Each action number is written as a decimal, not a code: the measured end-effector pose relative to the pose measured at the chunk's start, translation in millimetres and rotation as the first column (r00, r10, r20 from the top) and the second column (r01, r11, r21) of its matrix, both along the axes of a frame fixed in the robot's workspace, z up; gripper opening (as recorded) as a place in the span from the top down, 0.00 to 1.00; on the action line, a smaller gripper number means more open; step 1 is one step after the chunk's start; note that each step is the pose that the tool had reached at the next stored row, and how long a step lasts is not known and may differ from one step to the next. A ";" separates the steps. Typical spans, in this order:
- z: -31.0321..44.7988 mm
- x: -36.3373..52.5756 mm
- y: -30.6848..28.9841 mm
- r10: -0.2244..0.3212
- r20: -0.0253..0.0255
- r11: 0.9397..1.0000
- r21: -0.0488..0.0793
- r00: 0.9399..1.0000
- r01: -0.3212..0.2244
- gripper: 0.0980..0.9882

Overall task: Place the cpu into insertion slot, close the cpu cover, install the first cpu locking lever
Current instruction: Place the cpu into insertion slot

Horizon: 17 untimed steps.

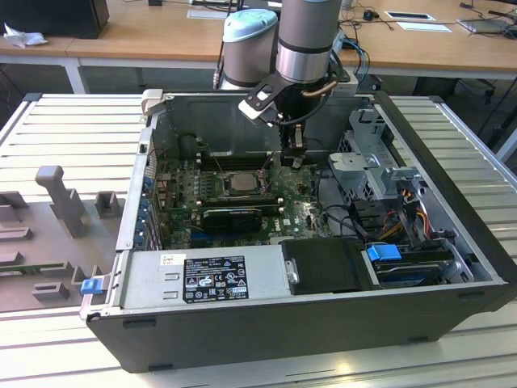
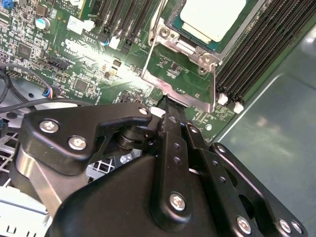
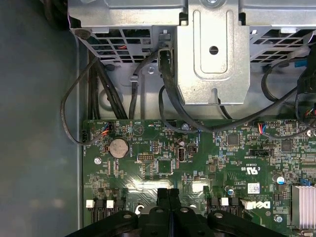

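Gripper, jaws pressed together and empty, presumably to act as a blunt pushing tip, hovers beside the insertion slot, mid-frame in the exterior view, where the cpu sits seated.

Exterior view: high, oblique, set back, over open dark-grey metal computer case. Both wrist views: close behind black metal fingers, sharing green motherboard beyond fingertips.

Glare on the motherboard; case seems dim.
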<state>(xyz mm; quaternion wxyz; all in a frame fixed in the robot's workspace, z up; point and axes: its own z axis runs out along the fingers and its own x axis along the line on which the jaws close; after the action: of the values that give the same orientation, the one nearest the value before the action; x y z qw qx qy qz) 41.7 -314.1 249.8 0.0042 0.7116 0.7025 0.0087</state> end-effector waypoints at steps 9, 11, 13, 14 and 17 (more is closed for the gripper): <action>0.0 -1.5 0.0 0.000 0.000 1.000 0.000 1.000 0.000 0.99; 0.0 -5.1 0.0 0.000 0.000 1.000 0.000 1.000 0.000 0.99; 0.0 -5.4 0.0 0.000 0.000 1.000 0.000 1.000 0.000 0.99; 0.0 -5.7 0.0 0.000 0.000 1.000 0.000 1.000 0.000 0.99; 0.0 -6.0 0.0 0.000 0.000 1.000 0.000 1.000 0.000 0.99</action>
<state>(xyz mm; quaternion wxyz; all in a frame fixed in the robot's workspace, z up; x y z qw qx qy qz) 35.7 -314.1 249.8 0.0042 0.7116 0.7025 0.0087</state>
